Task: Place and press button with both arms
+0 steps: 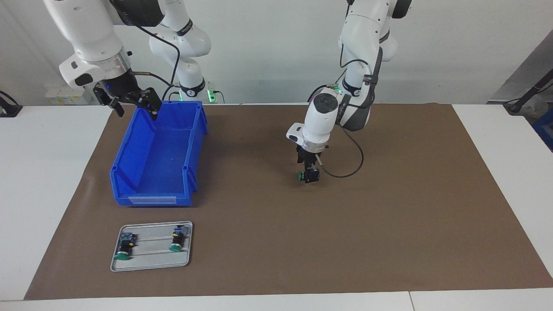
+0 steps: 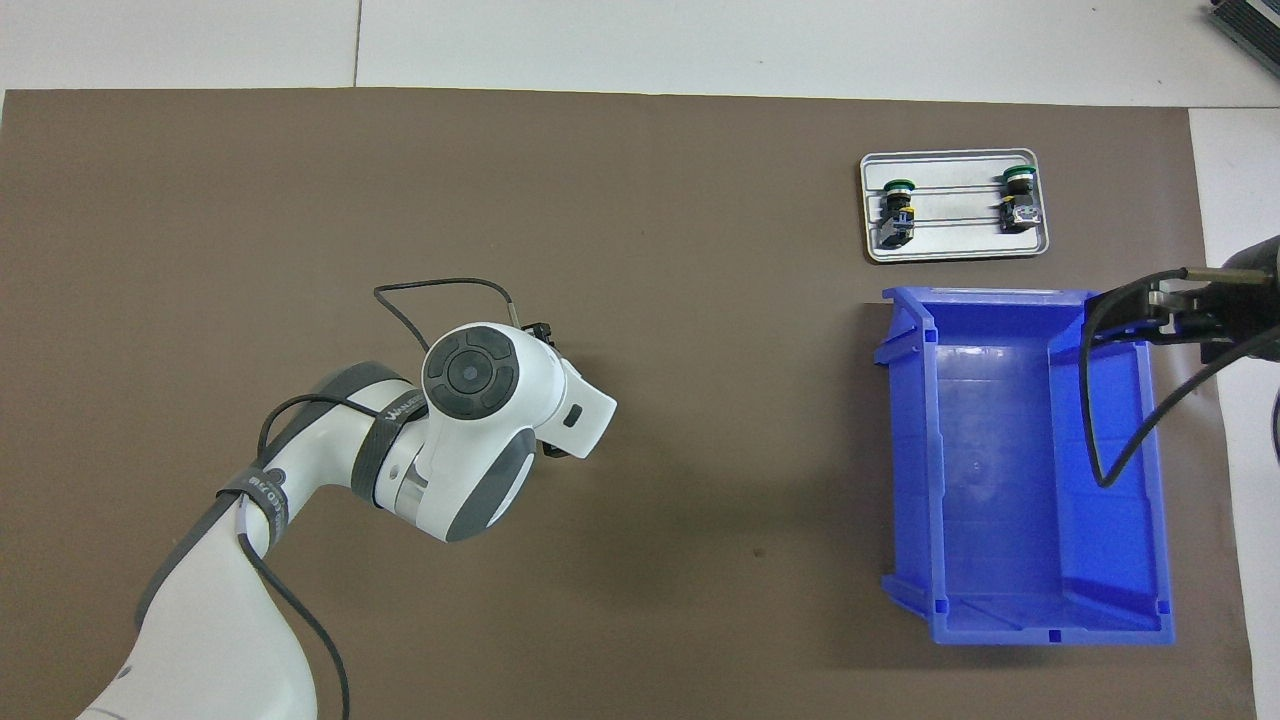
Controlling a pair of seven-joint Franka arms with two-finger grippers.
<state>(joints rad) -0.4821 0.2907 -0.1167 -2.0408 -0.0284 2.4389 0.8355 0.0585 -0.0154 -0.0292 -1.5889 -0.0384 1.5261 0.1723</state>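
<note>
Fingers: the left gripper (image 1: 309, 176) is open at the button (image 1: 303, 176) low over the brown mat (image 1: 389, 216); the right gripper (image 1: 131, 100) hangs spread over the blue bin (image 1: 155, 164).
Risk: we judge the sideways button may tip or roll once let go — the press would then miss its cap.
Surface: two other buttons (image 1: 125, 247) lie on the tray (image 1: 151, 264).

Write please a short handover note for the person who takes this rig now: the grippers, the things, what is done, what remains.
Left gripper: open at the green-capped black push-button, low over the bare brown mat.
Right gripper: open, over the blue plastic bin rim, waiting.
Two similar buttons lie on the grey metal tray, farther from the robots than the bin.
Done: button reached. Left: grip it, set it down, press it.
</note>
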